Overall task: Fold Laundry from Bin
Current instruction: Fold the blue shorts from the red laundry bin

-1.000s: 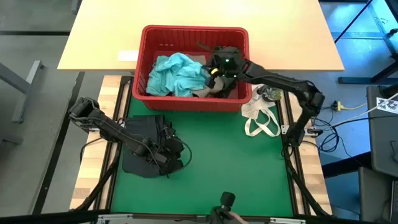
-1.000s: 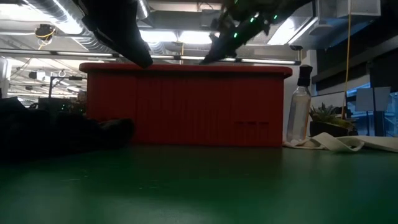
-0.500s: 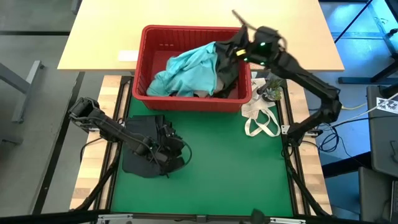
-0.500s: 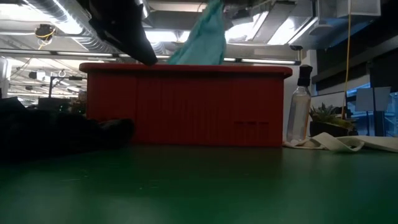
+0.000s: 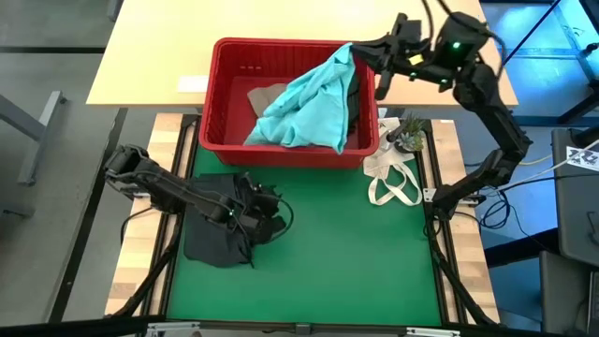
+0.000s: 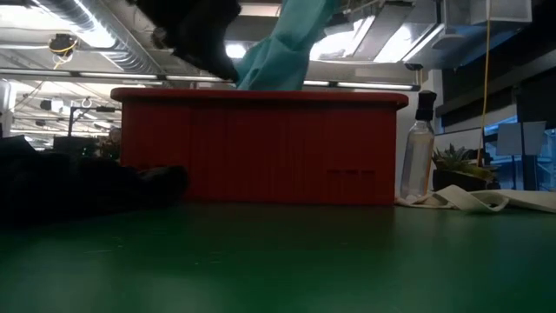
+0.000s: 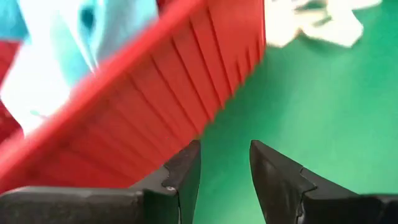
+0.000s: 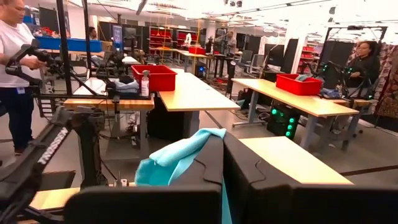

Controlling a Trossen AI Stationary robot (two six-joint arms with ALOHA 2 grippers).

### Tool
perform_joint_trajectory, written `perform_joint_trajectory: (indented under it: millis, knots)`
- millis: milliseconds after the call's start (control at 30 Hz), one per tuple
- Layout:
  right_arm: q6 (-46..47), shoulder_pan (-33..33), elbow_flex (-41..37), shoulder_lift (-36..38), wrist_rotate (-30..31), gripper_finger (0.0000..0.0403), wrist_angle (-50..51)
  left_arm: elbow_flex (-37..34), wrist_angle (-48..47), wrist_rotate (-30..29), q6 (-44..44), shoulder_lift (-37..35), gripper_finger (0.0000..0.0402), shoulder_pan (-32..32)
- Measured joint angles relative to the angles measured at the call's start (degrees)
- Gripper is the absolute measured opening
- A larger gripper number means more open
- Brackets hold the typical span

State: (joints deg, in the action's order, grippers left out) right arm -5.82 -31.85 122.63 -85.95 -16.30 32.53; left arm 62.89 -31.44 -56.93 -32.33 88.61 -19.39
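Observation:
My right gripper (image 5: pixel 367 51) is high over the far right corner of the red bin (image 5: pixel 217 140) and is shut on the light teal garment (image 5: pixel 304 98), which also shows in the low view (image 6: pixel 282 48). A beige garment (image 5: pixel 265 94) and a dark one (image 5: pixel 356 89) lie in the bin. The black garment (image 5: pixel 211 229) lies folded on the green mat. My left gripper (image 5: pixel 270 213) is by its right edge, open and empty (image 7: pixel 224 158), fingers toward the bin's near wall (image 7: pixel 143 124). My right gripper pinches a bunched part of the teal garment's upper end (image 8: pixel 186 155) between its two fingers. The fingers (image 8: pixel 208 158) lie about level and point toward the table's left. The garment hangs slanting down from them, drawn fairly straight, and its lower part (image 5: pixel 285 131) rests in the bin.
A white cloth bag with loop handles (image 5: pixel 393 178) lies on the mat right of the bin, with a small plant (image 5: pixel 407 139) and a spray bottle (image 6: pixel 419 148) beside it. A wooden table (image 5: pixel 150 65) stands behind the bin. People stand in the room beyond.
My right gripper has risen from inside the bin and gone toward the far right, shut on the teal garment. The garment's upper end has come up above the rim and it has stretched out; its lower part stays in the bin. My left gripper has gone slightly toward the bin.

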Motion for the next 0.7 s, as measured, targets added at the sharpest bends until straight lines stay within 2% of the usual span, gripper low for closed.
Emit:
perform_joint_trajectory:
  millis: [267, 467, 700]
  knots:
    - [0.0, 0.0, 1.7, 0.0, 0.0, 0.0000, 3.7, 0.0, 17.8, 0.0, 26.0, -7.7, 0.0133, 5.7]
    - [-0.4, 0.0, 1.5, 0.0, -0.1, 0.0000, 6.3, 0.0, 20.2, 1.4, 38.2, -14.4, 0.0133, 11.6]
    - [-0.4, 0.0, 1.5, 0.0, -0.1, 0.0000, 6.4, 0.0, 20.0, 13.7, 43.5, -16.6, 0.0133, 21.9]
